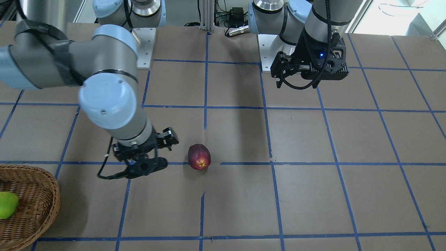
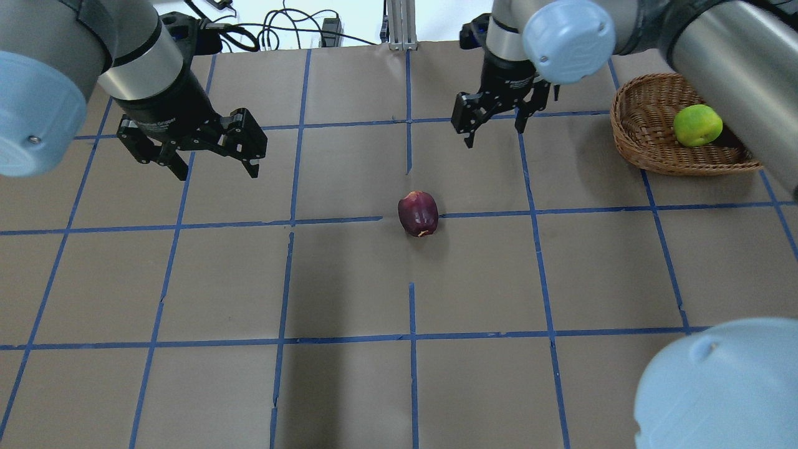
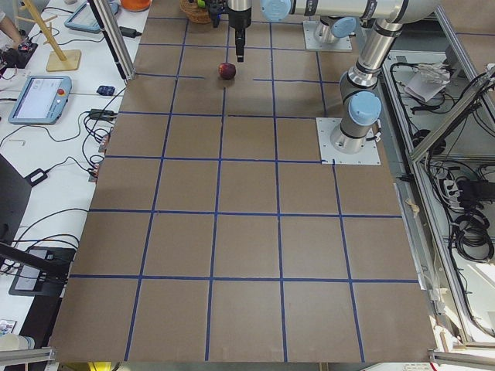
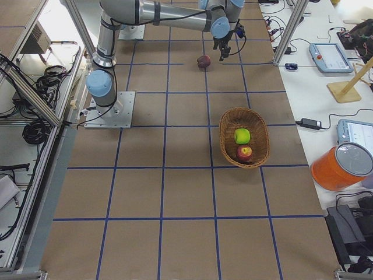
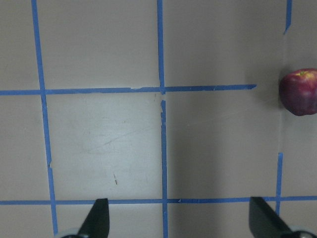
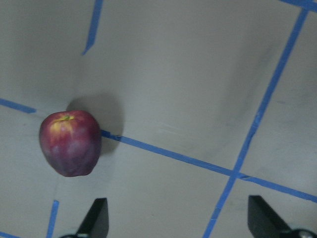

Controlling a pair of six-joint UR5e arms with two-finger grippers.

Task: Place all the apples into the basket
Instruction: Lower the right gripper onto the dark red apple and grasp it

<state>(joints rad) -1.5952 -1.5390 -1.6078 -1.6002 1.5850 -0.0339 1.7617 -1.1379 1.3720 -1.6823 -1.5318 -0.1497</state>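
Note:
The dark maroon apple (image 2: 418,213) lies on the table near its middle; it also shows in the front view (image 1: 199,157), the left wrist view (image 5: 298,91) and the right wrist view (image 6: 70,143). The wicker basket (image 2: 645,146) stands at the far right and holds the green apple (image 2: 697,125) and the red apple (image 4: 244,153). My right gripper (image 2: 494,134) is open and empty, hovering between the maroon apple and the basket. My left gripper (image 2: 218,173) is open and empty, above the table's left part, well away from the apple.
Blue tape lines grid the brown table. The two arm bases (image 1: 143,52) sit at the robot's edge. Off the table on the operators' side are an orange bucket (image 4: 341,169), a tablet (image 4: 329,55) and a wooden stand (image 4: 344,90).

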